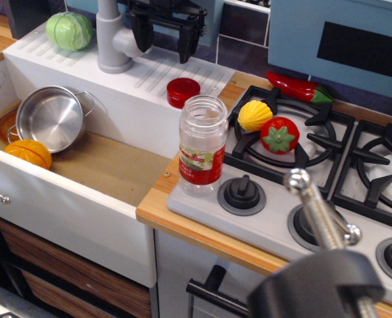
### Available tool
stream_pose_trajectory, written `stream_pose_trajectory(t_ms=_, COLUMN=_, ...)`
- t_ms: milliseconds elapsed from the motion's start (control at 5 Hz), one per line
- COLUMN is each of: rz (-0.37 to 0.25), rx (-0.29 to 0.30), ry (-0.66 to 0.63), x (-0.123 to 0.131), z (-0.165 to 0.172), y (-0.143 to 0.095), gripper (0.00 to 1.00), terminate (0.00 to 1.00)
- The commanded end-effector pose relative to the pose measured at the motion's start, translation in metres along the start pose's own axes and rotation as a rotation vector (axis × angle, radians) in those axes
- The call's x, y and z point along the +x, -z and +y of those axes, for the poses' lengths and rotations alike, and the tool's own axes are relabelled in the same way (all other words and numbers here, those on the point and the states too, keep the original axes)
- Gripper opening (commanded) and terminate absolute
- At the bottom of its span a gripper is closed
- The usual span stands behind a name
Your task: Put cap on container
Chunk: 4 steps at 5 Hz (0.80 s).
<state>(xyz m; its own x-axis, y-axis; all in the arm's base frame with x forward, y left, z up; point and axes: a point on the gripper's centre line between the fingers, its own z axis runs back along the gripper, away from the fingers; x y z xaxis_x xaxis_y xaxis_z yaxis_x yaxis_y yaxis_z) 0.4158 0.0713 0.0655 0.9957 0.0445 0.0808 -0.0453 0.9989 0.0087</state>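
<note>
The cap point(183, 91) is a small round red lid lying flat on the white ledge behind the sink, at its right end. The container point(201, 146) is a clear jar with a red, white and green label, standing upright and uncapped at the front left corner of the toy stove. My gripper point(166, 41) hangs at the top of the view, above and just left of the cap, with its two black fingers apart and nothing between them.
A grey faucet point(113, 36) stands left of the gripper. A green cabbage point(69, 30) lies on the ledge. A steel pot point(50, 119) and an orange toy point(28, 153) lie in the sink. A yellow toy point(255, 114), a toy tomato point(279, 134) and a red chili point(295, 87) sit on the stove. A camera mount point(318, 271) blocks the lower right.
</note>
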Motion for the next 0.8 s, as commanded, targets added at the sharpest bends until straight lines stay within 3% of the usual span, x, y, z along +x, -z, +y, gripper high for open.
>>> stream_pose_trajectory(t_ms=0, rz=0.0, rx=0.0, ry=0.0, x=0.0, z=0.0, y=0.0, gripper=1.0, terminate=0.0)
stream_pose_trajectory(t_ms=600, rz=-0.052, rx=-0.012, ry=-0.039, x=0.008, z=-0.016, y=0.024, gripper=1.0, terminate=0.0)
